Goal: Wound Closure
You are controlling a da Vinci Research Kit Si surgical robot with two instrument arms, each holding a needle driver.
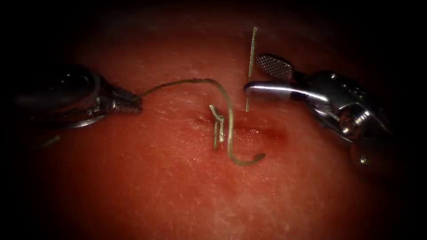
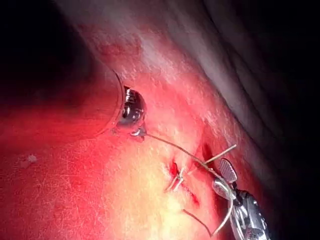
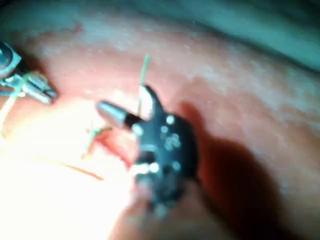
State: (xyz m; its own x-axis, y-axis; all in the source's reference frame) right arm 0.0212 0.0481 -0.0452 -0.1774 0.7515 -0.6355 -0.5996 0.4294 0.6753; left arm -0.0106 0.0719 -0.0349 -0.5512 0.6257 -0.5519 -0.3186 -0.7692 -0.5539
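Note:
On the left of the cut point(image 1: 260, 132), my left tool point(image 1: 135, 103) is shut on the thread point(image 1: 195, 81). The thread arcs right, drops across the cut and curls to a loose end point(image 1: 251, 161). A knot point(image 1: 217, 121) with short ends sits at the cut's left end. My right tool point(image 1: 252, 73) stands open above the cut. A straight upright strand of thread point(image 1: 251, 49) passes between its jaws. In the left wrist view the left tool point(image 2: 134, 114) holds the thread point(image 2: 175, 146), which leads toward the right tool point(image 2: 226, 179). In the right wrist view the right tool point(image 3: 125, 106) is open around the strand point(image 3: 144, 67).
The tissue point(image 1: 178, 191) spreads around the cut, with red fluid point(image 1: 271, 133) staining the cut's right end. The left tool point(image 3: 35, 86) is also seen in the right wrist view, beside the knot point(image 3: 92, 132).

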